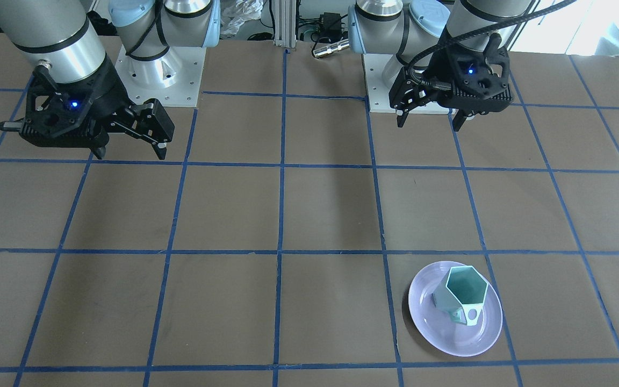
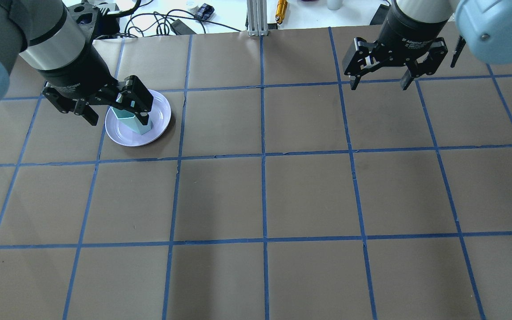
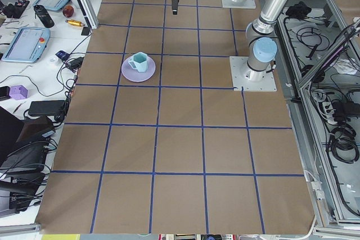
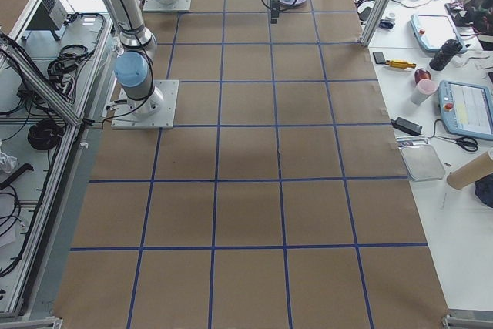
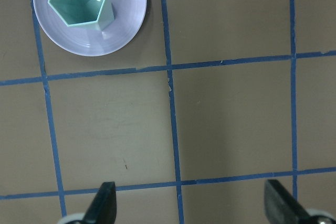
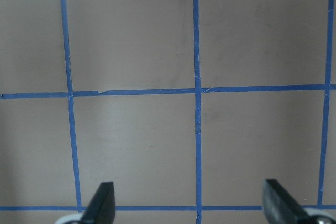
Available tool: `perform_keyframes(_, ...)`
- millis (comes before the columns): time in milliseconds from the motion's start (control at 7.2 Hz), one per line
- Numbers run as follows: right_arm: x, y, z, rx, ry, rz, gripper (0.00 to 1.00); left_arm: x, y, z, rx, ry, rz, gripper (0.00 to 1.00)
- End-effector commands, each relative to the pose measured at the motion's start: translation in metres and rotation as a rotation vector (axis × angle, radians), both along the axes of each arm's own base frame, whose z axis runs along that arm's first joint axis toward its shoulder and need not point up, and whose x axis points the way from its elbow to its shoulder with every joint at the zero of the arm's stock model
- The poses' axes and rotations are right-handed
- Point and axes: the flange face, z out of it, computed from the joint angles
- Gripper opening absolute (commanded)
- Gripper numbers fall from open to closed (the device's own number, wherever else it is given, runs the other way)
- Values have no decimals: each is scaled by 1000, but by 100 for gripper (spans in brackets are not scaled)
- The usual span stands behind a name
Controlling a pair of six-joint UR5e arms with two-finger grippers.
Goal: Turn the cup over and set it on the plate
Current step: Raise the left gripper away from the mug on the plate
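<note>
The mint-green cup (image 1: 462, 293) stands mouth-up on the lavender plate (image 1: 438, 328), on my left side at the table's far part. Its handle points away from me. Both show in the overhead view, the cup (image 2: 127, 123) on the plate (image 2: 160, 114), and in the left wrist view, the cup (image 5: 79, 1) on the plate (image 5: 126, 22). My left gripper (image 1: 430, 122) is open and empty, held high above the table, apart from the cup; it also shows in the left wrist view (image 5: 191, 203). My right gripper (image 1: 129, 154) is open and empty, high on the other side (image 2: 378, 86).
Brown paper with a blue tape grid covers the table (image 2: 265, 195). The two arm bases (image 1: 159, 75) stand at my edge. An aluminium post (image 2: 256, 18), cables and a brass tool (image 2: 281, 8) lie beyond the far edge.
</note>
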Motion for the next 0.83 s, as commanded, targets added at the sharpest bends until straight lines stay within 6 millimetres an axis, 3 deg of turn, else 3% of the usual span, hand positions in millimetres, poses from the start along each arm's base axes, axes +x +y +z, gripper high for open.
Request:
perform_keyframes(0, 0, 0, 0, 0, 0, 0, 100, 0, 7, 2, 40, -1, 16, 100)
perform_keyframes(694, 0, 0, 0, 0, 0, 0, 100, 5, -11, 10, 21, 5, 27, 100)
